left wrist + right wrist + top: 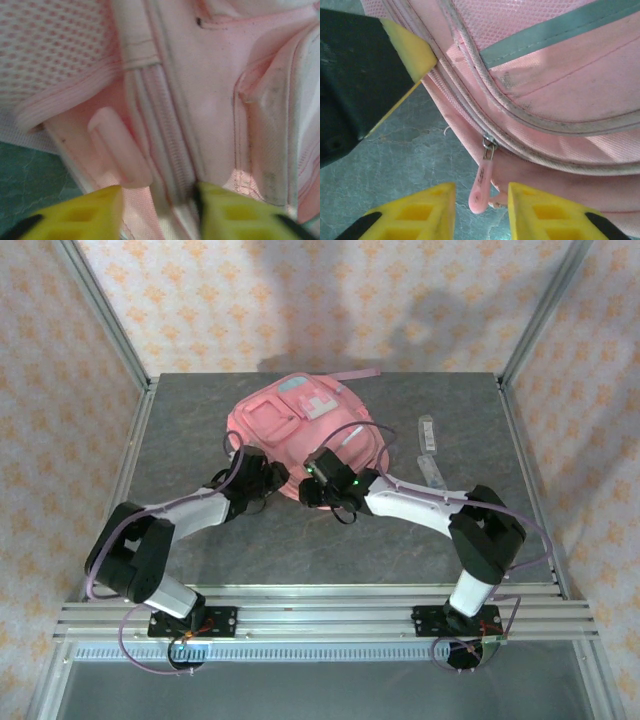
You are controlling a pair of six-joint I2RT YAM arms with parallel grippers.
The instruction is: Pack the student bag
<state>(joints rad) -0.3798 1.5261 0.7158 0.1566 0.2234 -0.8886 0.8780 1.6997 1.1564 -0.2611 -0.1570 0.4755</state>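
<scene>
Early stage, by my reading: student bag (290, 425) lies flat at centre-back of the table (180, 530), zip shut where visible.
Right gripper (481, 200) is parted around the zip pull (480, 186), not pinching it. Left gripper (159, 200) straddles a zip seam; grip unclear. Two slim clear items (427, 432) lie beside the bag, unpacked.

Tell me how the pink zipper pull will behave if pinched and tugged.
Probably floppy: the zipper pull dangles loose from its slider and looks rubbery, so it may swing aside. The student bag looks soft, so tugging could drag it.
</scene>
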